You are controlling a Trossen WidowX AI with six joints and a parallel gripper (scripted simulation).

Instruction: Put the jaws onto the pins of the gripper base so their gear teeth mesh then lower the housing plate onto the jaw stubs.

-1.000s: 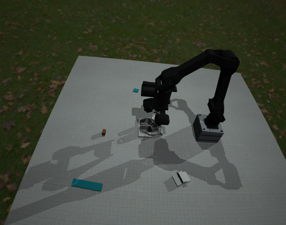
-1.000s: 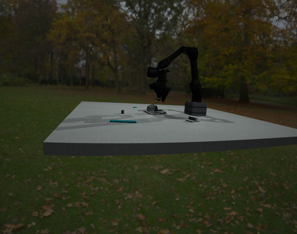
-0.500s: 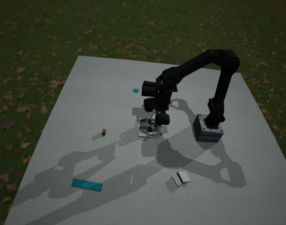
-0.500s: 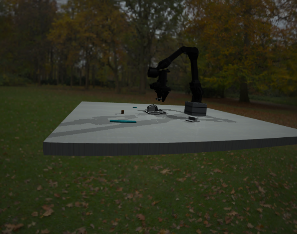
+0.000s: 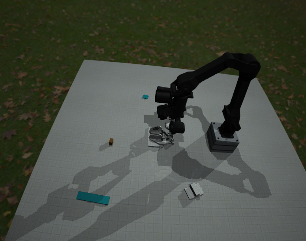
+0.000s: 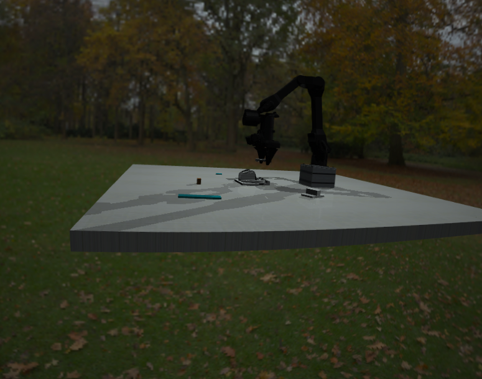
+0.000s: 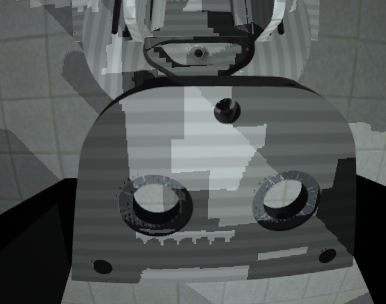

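Observation:
My gripper (image 5: pixel 169 123) (image 6: pixel 264 160) (image 7: pixel 213 191) is shut on the housing plate (image 6: pixel 260 159) (image 7: pixel 205 148), a grey plate with two large ringed holes, a rounded far edge and three small holes. The plate hangs above the table, over the near part of the gripper base (image 5: pixel 154 145) (image 7: pixel 96 53). The two jaws (image 5: pixel 156 137) (image 6: pixel 246 174) lie side by side on the base, and their long parts show beyond the plate's far edge in the wrist view. The pins, stubs and gear teeth are hidden or too small to make out, so I cannot tell whether the teeth mesh.
A ribbed white stepped block (image 5: pixel 197 189) (image 6: pixel 313 192) lies toward the front. A long teal bar (image 5: pixel 92 198) (image 6: pixel 199 196) lies front left. A small orange-brown block (image 5: pixel 111 141) (image 6: pixel 198 181) stands left of the base. A small teal tile (image 5: pixel 145 96) (image 6: pixel 218 173) lies behind. The arm's grey pedestal (image 5: pixel 223 147) (image 6: pixel 316 176) stands right.

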